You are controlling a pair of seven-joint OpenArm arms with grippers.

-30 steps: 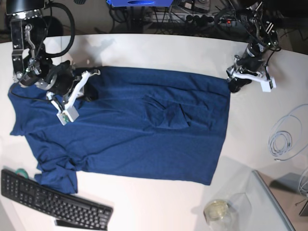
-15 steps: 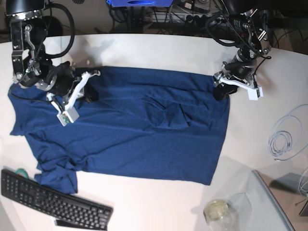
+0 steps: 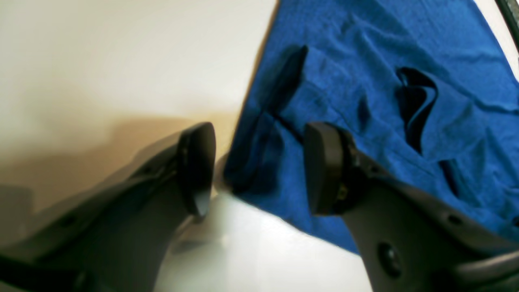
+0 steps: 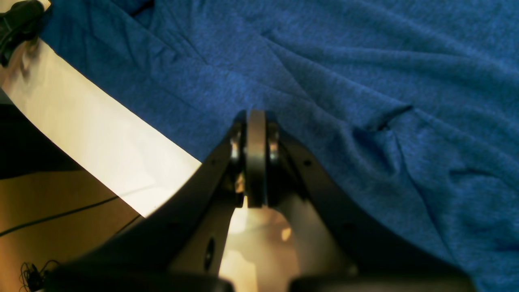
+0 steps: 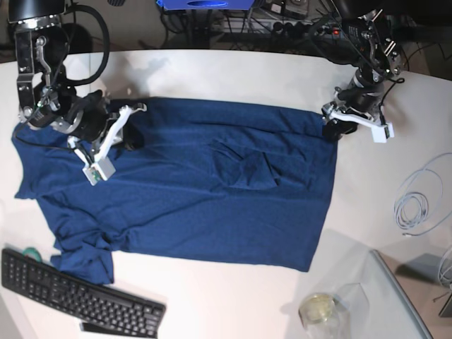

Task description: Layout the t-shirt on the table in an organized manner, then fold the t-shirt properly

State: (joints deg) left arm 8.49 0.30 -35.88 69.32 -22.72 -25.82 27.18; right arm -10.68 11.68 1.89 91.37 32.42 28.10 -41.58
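Left claw [image 5: 332, 129] moved back right to t-shirt [image 5: 212, 183] corner, jaws apart, empty; right claw [image 4: 255, 121] closed.

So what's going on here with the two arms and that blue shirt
A two-armed robot is laying out a navy t-shirt on the white table. The shirt lies mostly spread, with a bunched sleeve near the keyboard and a small wrinkle in the middle. The left gripper hangs open right at one corner of the shirt, one finger over the cloth and the other over bare table, gripping nothing. The right gripper is shut, over the shirt's opposite end by its edge.
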